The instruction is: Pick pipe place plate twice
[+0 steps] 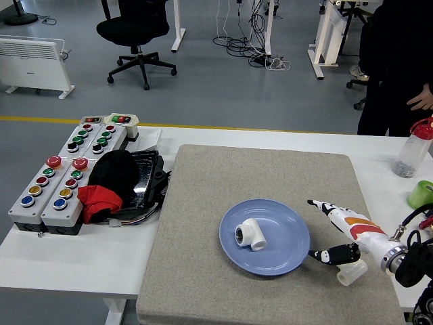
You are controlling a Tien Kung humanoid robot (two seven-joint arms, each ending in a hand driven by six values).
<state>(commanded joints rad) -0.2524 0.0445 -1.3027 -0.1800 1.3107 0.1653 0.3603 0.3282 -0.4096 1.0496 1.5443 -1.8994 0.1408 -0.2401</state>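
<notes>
Pipe at the hand: a white pipe fitting (352,272) lies on the mat just beside the plate's right rim, directly under the right hand (348,237); the dark thumb-side fingers (335,255) sit at its upper left, well above it, not touching.
Fingers: spread wide, the long upper ones stretched toward the plate, the lower ones curled toward the fitting; they have not closed on it.
Pipe on plate: a second white elbow fitting (252,235) rests a little left of the plate's middle, its dark open end facing left.
Plate: a round, smooth blue plate (287,257) with a shallow raised rim, near the middle of the mat.
Mat: a grey, felt-like rectangular mat (203,271) with rounded corners covers the middle of the white table (61,261).
Hand pose: the right hand is white with orange and black patches, coming in low from the lower right, palm turned down and left, wrist joined to a black arm with cables.
Left side of table: grey button boxes (64,176) with red, green, yellow and blue round buttons; beside them a black cloth heap (115,172) with a red piece (100,200).
Right edge: a clear bottle with a red top (413,150) and a green object (422,193).
Person: a dark-clothed person stands at the far right, one hand (423,99) hanging by the side.
</notes>
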